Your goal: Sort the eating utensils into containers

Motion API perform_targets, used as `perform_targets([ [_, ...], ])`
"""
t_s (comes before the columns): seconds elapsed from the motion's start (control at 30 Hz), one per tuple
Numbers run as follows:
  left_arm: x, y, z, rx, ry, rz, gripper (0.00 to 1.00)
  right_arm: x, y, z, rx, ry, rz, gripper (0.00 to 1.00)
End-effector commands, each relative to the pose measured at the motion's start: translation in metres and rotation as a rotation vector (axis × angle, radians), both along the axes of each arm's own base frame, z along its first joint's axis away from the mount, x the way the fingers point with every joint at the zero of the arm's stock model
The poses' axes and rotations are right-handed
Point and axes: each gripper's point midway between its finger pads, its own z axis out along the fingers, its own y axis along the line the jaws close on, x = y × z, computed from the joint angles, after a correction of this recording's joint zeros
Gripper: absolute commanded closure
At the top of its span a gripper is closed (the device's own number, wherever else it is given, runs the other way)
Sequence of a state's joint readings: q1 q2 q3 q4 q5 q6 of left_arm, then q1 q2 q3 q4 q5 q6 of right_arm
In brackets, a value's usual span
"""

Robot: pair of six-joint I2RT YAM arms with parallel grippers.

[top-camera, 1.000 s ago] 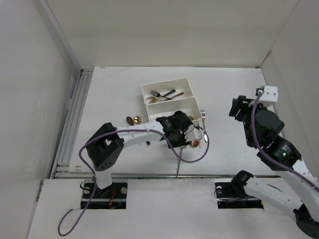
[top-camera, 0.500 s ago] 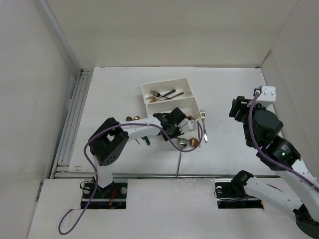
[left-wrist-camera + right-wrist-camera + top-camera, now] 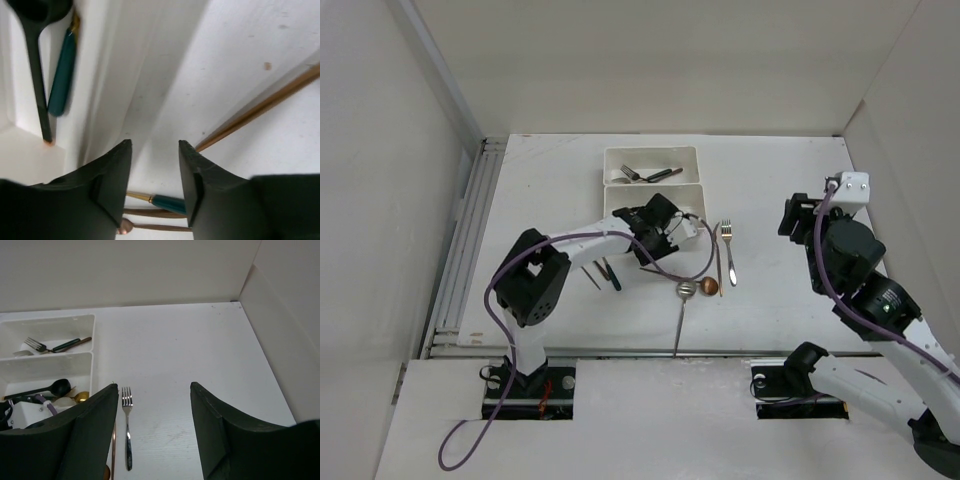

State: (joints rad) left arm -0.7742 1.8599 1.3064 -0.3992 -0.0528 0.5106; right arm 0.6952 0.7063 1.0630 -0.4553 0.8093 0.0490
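Two white trays lie side by side at mid-table: the far tray (image 3: 650, 150) holds a fork and dark-handled utensils (image 3: 648, 175), and the near tray (image 3: 620, 187) holds a black spoon (image 3: 62, 386) and a gold spoon (image 3: 80, 396). My left gripper (image 3: 645, 232) is open and empty, low over the table just in front of the near tray; in its wrist view (image 3: 155, 145) a green-handled utensil (image 3: 172, 203) lies between the jaws. A silver fork (image 3: 727, 250), a copper spoon (image 3: 710, 286) and a silver spoon (image 3: 686, 290) lie on the table right of the tray. My right gripper (image 3: 800, 215) is open, raised at the right.
A green-handled utensil (image 3: 611, 274) and a brown one (image 3: 593, 277) lie on the table left of my left gripper. The silver spoon's long handle (image 3: 678, 330) reaches to the table's near edge. White walls enclose the table on three sides.
My left gripper has moved forward and slightly left from the loose spoons to the near tray. Both trays have turned from a slant to square. The copper spoons left of the tray are gone from view.
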Motion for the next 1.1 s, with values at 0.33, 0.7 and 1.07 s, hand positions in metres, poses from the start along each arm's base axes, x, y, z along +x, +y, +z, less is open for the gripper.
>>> perform_targets([
  [0.33,-0.096,-0.055,0.012,-0.143,0.306,-0.307,0.48,0.0,0.0,0.001,-0.005,-0.013,0.002,0.35],
  [0.7,-0.147,-0.074,0.016,-0.301,0.545,0.176,0.36,-0.003,0.002,-0.007,0.031,0.02,0.008,0.35],
  [1.07,-0.171,-0.076,-0.036,-0.155,0.54,0.295,0.33,-0.019,-0.014,-0.02,0.038,0.07,-0.033,0.35],
])
